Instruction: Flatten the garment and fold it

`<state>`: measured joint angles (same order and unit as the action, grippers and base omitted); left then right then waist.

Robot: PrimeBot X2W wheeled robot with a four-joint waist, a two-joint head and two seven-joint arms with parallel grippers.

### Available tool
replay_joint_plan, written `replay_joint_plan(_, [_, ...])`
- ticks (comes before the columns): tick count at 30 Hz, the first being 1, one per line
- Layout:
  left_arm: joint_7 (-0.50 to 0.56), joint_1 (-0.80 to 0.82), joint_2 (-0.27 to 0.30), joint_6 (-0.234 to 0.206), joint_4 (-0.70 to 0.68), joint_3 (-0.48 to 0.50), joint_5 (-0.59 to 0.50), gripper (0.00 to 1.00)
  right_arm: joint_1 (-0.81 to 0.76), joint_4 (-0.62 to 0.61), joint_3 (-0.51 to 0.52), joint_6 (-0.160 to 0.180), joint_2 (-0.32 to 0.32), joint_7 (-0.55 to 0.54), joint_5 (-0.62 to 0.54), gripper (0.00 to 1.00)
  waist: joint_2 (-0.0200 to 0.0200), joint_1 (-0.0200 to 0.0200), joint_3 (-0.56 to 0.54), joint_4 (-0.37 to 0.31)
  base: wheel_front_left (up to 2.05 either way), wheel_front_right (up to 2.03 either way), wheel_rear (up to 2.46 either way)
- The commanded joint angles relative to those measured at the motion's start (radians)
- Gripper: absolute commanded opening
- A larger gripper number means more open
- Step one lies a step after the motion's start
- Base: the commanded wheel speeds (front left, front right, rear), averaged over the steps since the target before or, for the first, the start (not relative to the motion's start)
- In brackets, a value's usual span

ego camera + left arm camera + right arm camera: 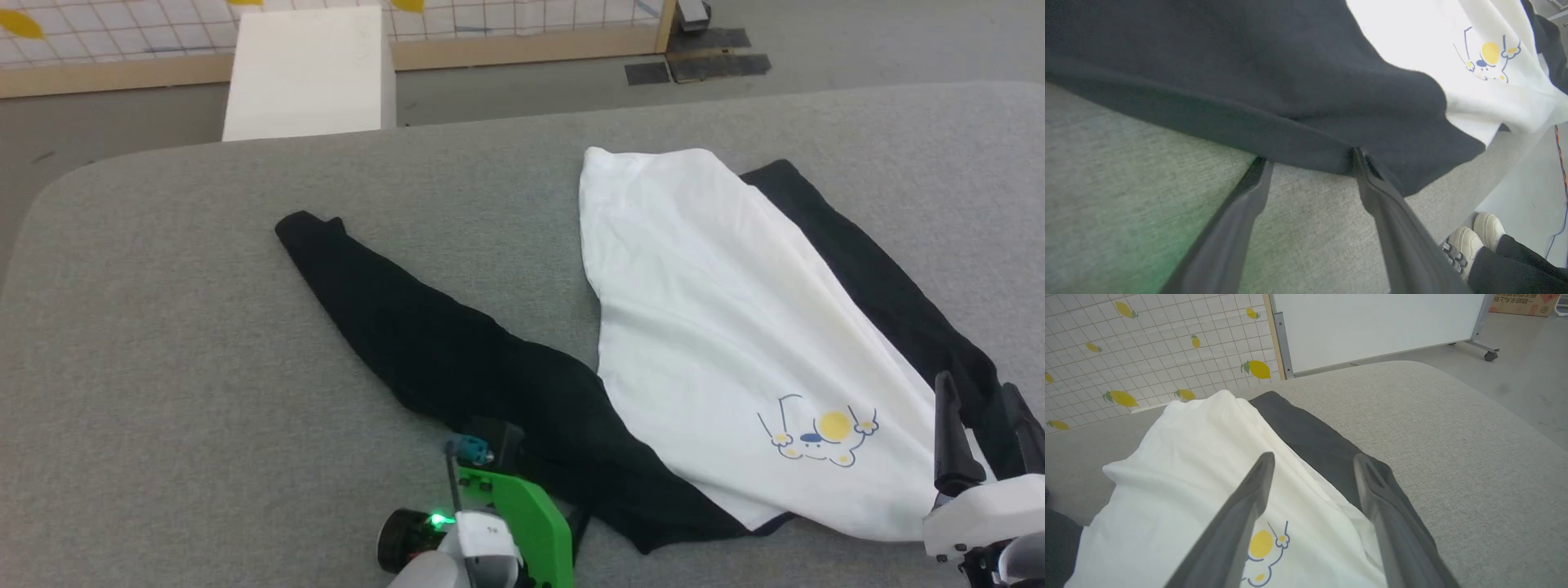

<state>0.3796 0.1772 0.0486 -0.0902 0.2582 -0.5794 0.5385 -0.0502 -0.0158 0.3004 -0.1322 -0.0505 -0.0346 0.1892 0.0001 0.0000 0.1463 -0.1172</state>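
The garment (735, 327), a single T-shirt, lies across the grey desk (204, 327), one sleeve reaching into the left half. Its white body is gathered into a narrow wedge and its two black sleeves trail off to either side, so I judge flattening barely begun and no fold made. The left gripper (1309, 156) has its jaws spread, tips at the near sleeve's edge and grasping nothing, while the right gripper (976, 384) hovers with jaws likewise released beside the one small printed figure (820, 437).
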Motion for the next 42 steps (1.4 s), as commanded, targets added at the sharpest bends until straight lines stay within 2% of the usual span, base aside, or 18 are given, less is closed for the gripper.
replay_joint_plan(1, [0.021,0.006,0.002,-0.001,0.011,-0.014,0.011,1.00,0.018,-0.003,-0.004,0.002,0.000,0.007,0.008,1.00,-0.0001,0.0000,0.014,-0.015,0.00,0.00,0.00])
replay_joint_plan(8, [0.040,0.014,0.002,-0.008,0.020,-0.042,0.060,1.00,0.024,0.002,-0.010,0.002,0.000,0.015,0.019,1.00,-0.0001,0.0000,0.030,-0.036,0.00,0.00,0.00])
replay_joint_plan(9, [0.036,0.019,0.002,-0.009,0.026,-0.043,0.061,0.88,0.024,0.002,-0.011,0.002,0.000,0.016,0.022,1.00,-0.0001,0.0000,0.032,-0.037,0.00,0.00,0.00])
replay_joint_plan(10, [0.029,0.023,0.002,-0.010,0.030,-0.042,0.063,0.41,0.025,0.003,-0.011,0.002,0.000,0.016,0.024,1.00,-0.0001,0.0000,0.034,-0.037,0.00,0.00,0.00])
replay_joint_plan(11, [0.020,0.028,0.002,-0.009,0.035,-0.042,0.065,0.00,0.027,0.005,-0.011,0.002,0.000,0.015,0.023,1.00,-0.0001,0.0000,0.035,-0.037,0.00,0.00,0.00])
replay_joint_plan(18, [-0.083,0.036,0.015,-0.042,0.048,0.026,0.067,0.00,0.028,0.007,-0.001,0.002,0.000,0.013,0.027,1.00,-0.0001,0.0000,0.027,-0.020,0.00,0.00,0.00])
replay_joint_plan(24, [-0.175,-0.025,0.085,-0.107,-0.026,0.141,0.084,0.00,0.019,-0.003,0.028,0.002,0.000,-0.003,0.016,1.00,-0.0001,0.0000,0.002,0.017,0.00,0.00,0.00])
replay_joint_plan(30, [-0.193,-0.118,0.141,-0.169,-0.119,0.218,0.105,0.00,0.010,0.014,0.069,0.002,0.000,-0.071,0.003,1.00,-0.0001,0.0000,-0.007,0.054,0.00,0.00,0.00])
replay_joint_plan(36, [-0.221,-0.165,0.153,-0.212,-0.164,0.257,0.109,0.00,0.061,0.088,0.124,0.002,0.000,-0.162,-0.022,1.00,-0.0001,0.0000,0.001,0.081,0.00,0.00,0.00])
replay_joint_plan(42, [-0.233,-0.155,0.147,-0.215,-0.168,0.255,0.106,0.00,0.172,0.204,0.131,0.002,0.000,-0.247,-0.060,1.00,-0.0001,0.0000,0.024,0.102,0.00,0.00,0.00])
